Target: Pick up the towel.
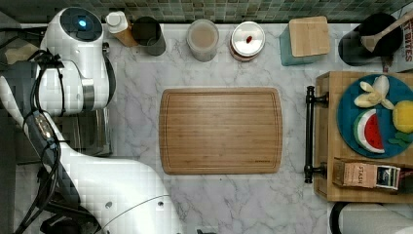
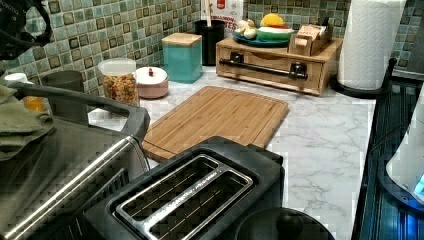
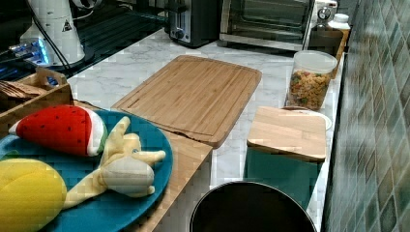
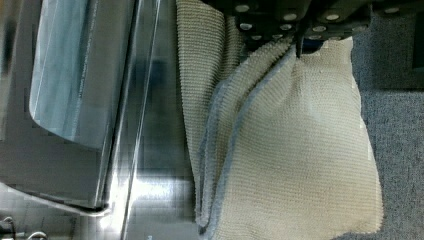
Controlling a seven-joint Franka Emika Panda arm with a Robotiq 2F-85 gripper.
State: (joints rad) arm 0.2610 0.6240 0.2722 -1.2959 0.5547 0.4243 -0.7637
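The white Franka arm (image 1: 73, 73) takes up the nine o'clock side of the top view, bent over the stainless-steel toaster oven (image 2: 75, 165). The oven stands at nine o'clock from the large rectangular bamboo cutting board (image 1: 220, 130).

The cream-beige knitted cloth towel with a grey hem (image 4: 290, 150) is at that oven. In the left view its rumpled folds (image 2: 17, 125) show at nine o'clock, above the oven's steel top. The wrist view shows the towel spread over brushed steel on one side and grey floor on the other.

The dark, screw-studded gripper (image 4: 296, 37) is right at the towel's edge. The cloth's pleats run together into the narrow slot between the two pads, so the fingers look closed on a bunched fold of the towel.

My reading is that the grasp is made and the lift is the step in hand. The cloth has not yet left the oven top.

The next move calls for a straight, steady rise until the loose end hangs free of the oven. The pinch must hold, because only a narrow fold seems caught.
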